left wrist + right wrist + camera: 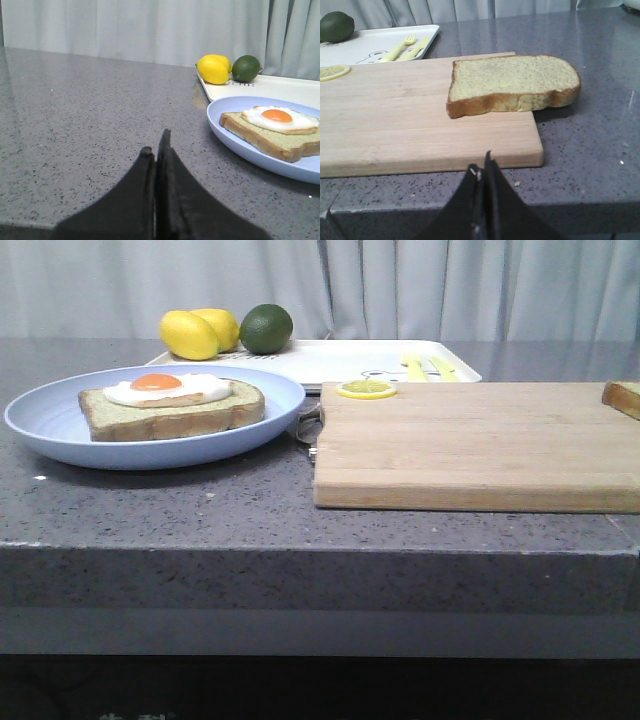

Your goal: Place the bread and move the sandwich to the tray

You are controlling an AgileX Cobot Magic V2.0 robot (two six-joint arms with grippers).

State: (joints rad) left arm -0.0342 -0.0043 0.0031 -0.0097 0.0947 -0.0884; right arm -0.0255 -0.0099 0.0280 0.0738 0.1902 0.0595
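The bread is lying on the cutting board's right corner, partly overhanging. The sandwich is sitting on the blue plate, beside the tray. Both sets of fingers are being held closed, empty.

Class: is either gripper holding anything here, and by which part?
Nothing is held. The left gripper and right gripper are shut on nothing; the bread lies untouched.

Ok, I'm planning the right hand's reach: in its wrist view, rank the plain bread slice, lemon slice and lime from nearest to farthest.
1. Bread slice: nearest, overhanging the cutting board's edge.
2. Lemon slice: across the board, at its far edge.
3. Lime: farthest, on the white tray.
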